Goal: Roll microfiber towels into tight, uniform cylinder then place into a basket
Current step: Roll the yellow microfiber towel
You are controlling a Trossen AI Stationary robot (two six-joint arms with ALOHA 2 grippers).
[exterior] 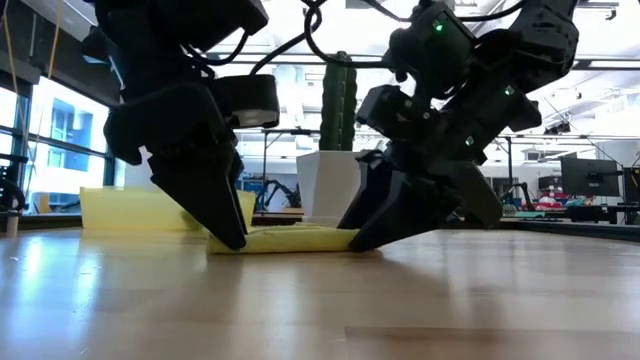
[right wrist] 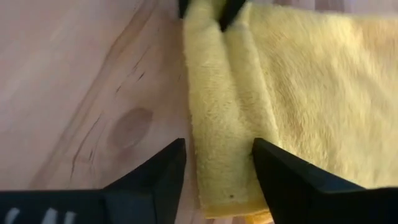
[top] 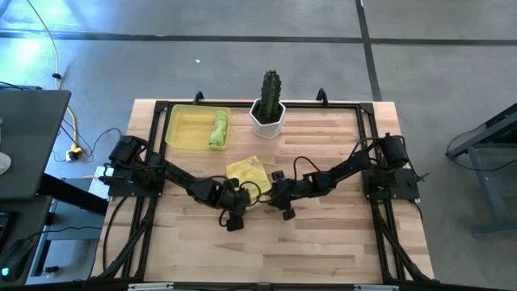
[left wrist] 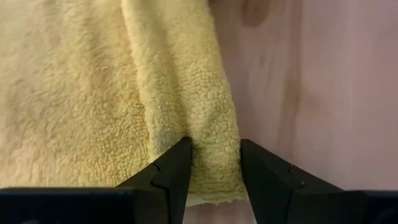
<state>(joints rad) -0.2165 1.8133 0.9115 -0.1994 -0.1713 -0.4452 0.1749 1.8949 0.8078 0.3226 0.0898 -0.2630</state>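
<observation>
Left end effector (left wrist: 211, 163) clamped on one end of the folded lip of the pale yellow towel (top: 249, 173), pads pressed into the nap on both sides. Right end effector (right wrist: 217, 167) at the opposite end of the same lip, fingers parted and straddling the fold, with cloth between them but not yet pinched. Both meeting at mid-bench (top: 339, 242), tips down at the surface in the low view. Fold's long axis running straight from one end effector to the other, flat remainder of the towel spreading away toward the cactus pot (top: 268, 118). Likely next: roll away from the bare wood, along that flat cloth. Bare wood on the near side, free for retreat. Basket (top: 182, 131) at the far left corner, already holding the rolled green towel (top: 218, 129); left arm nearer to it.
</observation>
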